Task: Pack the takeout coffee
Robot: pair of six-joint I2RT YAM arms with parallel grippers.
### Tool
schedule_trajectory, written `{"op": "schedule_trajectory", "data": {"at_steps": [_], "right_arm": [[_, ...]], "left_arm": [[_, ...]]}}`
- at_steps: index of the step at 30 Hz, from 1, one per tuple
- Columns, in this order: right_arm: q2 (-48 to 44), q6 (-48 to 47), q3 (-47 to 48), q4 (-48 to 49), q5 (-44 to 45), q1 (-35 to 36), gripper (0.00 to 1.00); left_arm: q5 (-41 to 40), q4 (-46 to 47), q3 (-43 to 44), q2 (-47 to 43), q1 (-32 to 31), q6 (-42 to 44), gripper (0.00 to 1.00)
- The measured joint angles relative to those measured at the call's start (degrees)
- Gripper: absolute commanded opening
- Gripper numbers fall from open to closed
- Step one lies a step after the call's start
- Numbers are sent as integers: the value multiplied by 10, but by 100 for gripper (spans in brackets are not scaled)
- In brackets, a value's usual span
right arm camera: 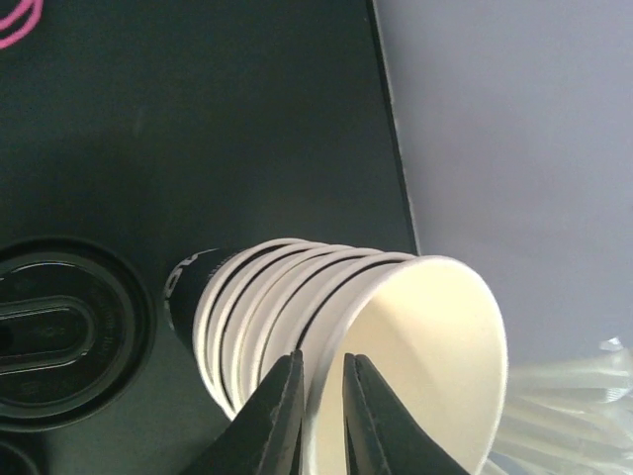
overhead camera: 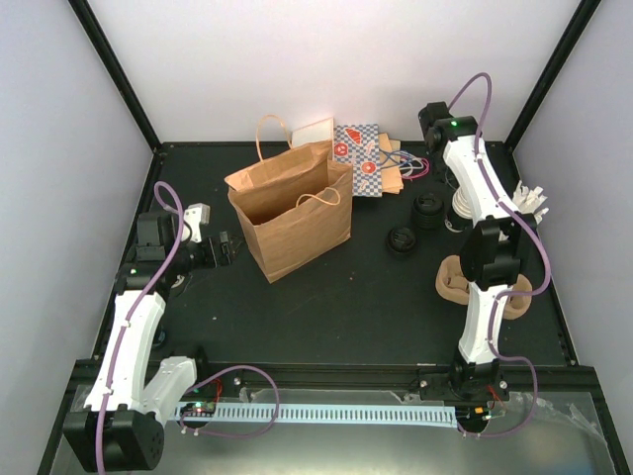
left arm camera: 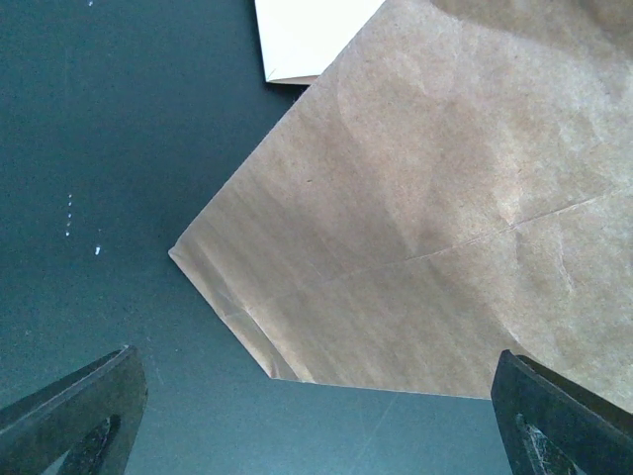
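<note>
No capped takeout coffee shows in any view. A stack of several nested cream-white paper cups [right arm camera: 237,307] with a dark base stands at the back right [overhead camera: 461,208]. My right gripper [right arm camera: 321,358] straddles the wall of the top cup [right arm camera: 425,346], one finger inside and one outside, with only a narrow gap. Whether they press the wall is unclear. Loose black lids [overhead camera: 404,239] lie left of the stack, one of them close beside it [right arm camera: 59,332]. My left gripper [left arm camera: 315,374] is wide open and holds nothing, raised beside the brown paper bag [left arm camera: 445,198].
The brown bag [overhead camera: 292,218] stands open at centre left. A patterned bag [overhead camera: 358,158] lies behind it. Pulp cup carriers [overhead camera: 455,279] sit by the right arm. White utensils [overhead camera: 531,196] rest near the right wall, which is close to the cups.
</note>
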Motion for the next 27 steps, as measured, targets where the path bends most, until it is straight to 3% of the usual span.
{"op": "schedule_trajectory", "data": {"at_steps": [7,13,19,27], "right_arm": [[0,-4,-1,5,-33,0,14],[-4,-5,-16,16,-58,0,2],[-14,-4,-18,21,-71,0,1],[-30,-2,-17,5,-5,12,1]], "left_arm": [[-1,0,0,-3,0,0,98],[-1,0,0,-3,-3,0,98],[-1,0,0,-3,-3,0,98],[-2,0,0,-3,-3,1,98]]}}
